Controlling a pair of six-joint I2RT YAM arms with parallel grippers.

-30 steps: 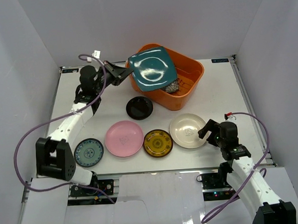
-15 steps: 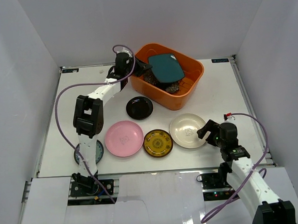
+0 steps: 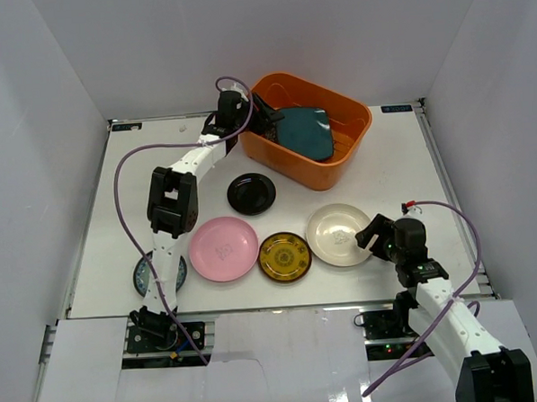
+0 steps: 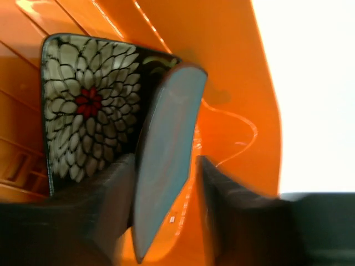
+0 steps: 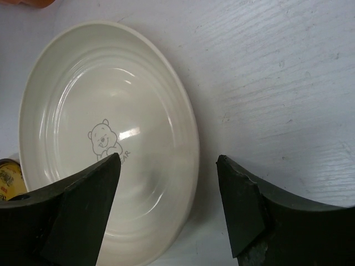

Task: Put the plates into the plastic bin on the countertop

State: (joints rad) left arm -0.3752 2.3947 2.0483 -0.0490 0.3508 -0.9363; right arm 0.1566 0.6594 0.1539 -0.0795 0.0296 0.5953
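The orange plastic bin point(image 3: 314, 172) stands at the back of the countertop point(image 3: 402, 162). The square teal plate point(image 3: 306, 131) leans inside it, over the dark floral plate point(image 4: 89, 105). My left gripper point(image 3: 265, 120) is at the bin's left wall, open, with the teal plate point(image 4: 167, 127) edge-on between its fingers and a gap on the right side. My right gripper point(image 3: 372, 234) is open and straddles the right rim of the cream plate point(image 3: 337, 233). In the right wrist view one finger point(image 5: 94, 194) hangs over the cream plate point(image 5: 105, 111).
On the countertop lie a black plate point(image 3: 251, 194), a pink plate point(image 3: 222, 248) and a yellow-brown patterned plate point(image 3: 284, 257). A blue-green patterned plate point(image 3: 145, 278) lies near the front left, partly under the left arm. White walls enclose the table.
The left arm carried the teal plate down into the bin and its jaws opened off it. The right gripper's jaws narrowed slightly around the cream plate's rim.
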